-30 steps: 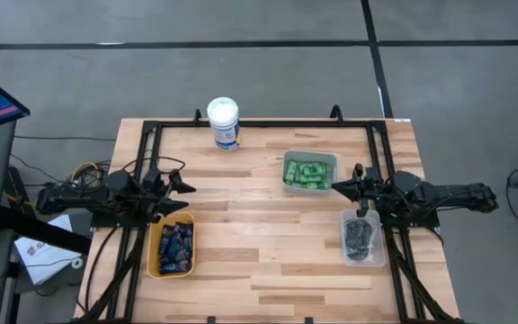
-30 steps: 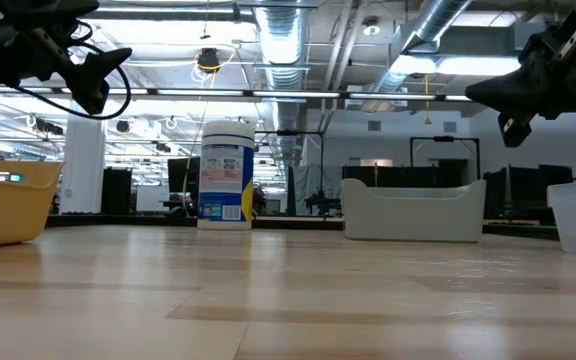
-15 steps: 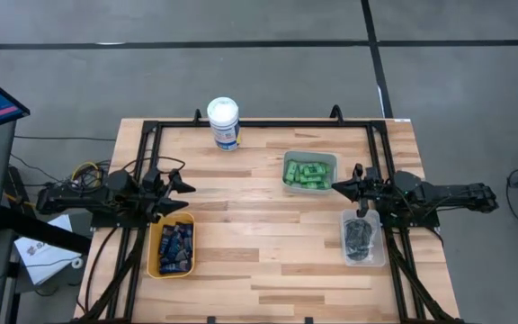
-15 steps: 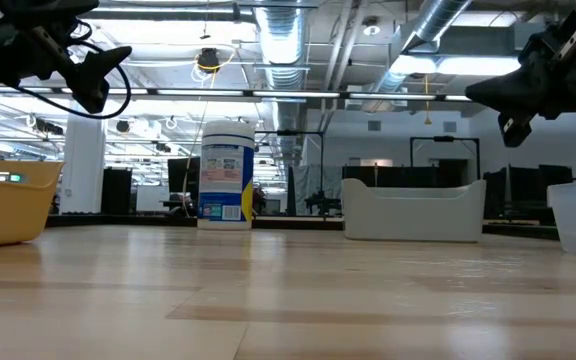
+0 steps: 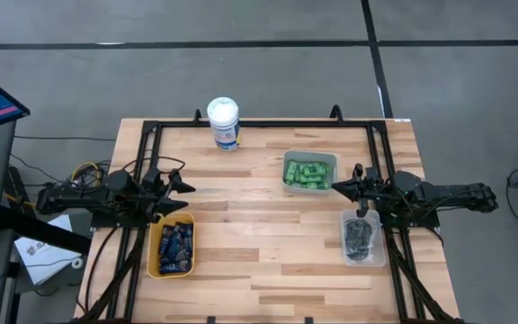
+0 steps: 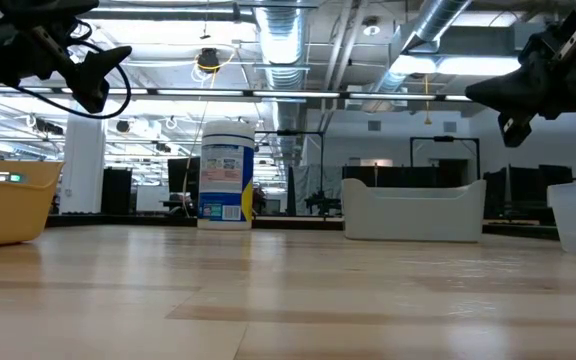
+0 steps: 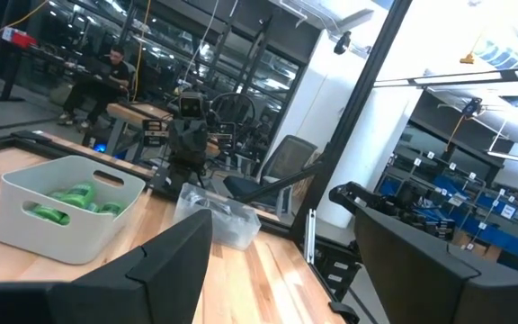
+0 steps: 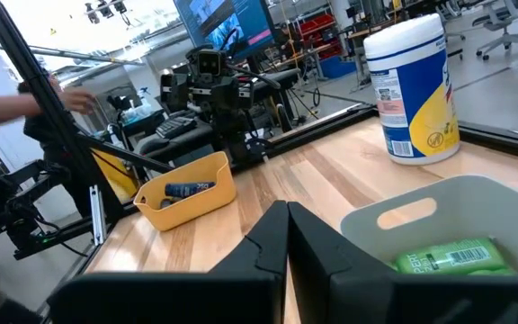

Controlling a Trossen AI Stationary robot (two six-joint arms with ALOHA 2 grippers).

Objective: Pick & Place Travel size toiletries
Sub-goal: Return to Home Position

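**Near edge of table.** The wooden table (image 5: pixel 259 243) carries two bins on its near side.
- On the left is a yellow bin (image 5: pixel 152 254), and the flat navy tubes (image 5: pixel 175 247) lie inside it.
- On the right is a clear bin (image 5: pixel 381 245), and the dark packets are heaped inside it.

**Left gripper.** The left gripper (image 5: pixel 187 191) hangs clear of the table surface, over the far end of the yellow bin and pointing toward the table's middle. Its fingers (image 7: pixel 174 261) are spread wide apart with nothing between them.

**Right gripper.** The right gripper (image 5: pixel 338 187) is also raised off the table. Its tip is by the near right corner of the grey bin (image 5: pixel 310 156), just beyond the clear bin. Its fingers (image 8: pixel 259 247) are pressed together and grasp nothing.

**Middle of table.** The grey bin stands right of centre, well apart from the yellow bin. The green bottles (image 5: pixel 308 175) lie inside it on their sides. No toiletries are seen loose on the bare wood.

**Far edge.** A white canister (image 5: pixel 224 123) with a blue and yellow label stands upright, left of centre, apart from all three bins.

**Beyond the table.** The left wrist view shows a person (image 7: pixel 108 65) seated at a desk in the room behind.
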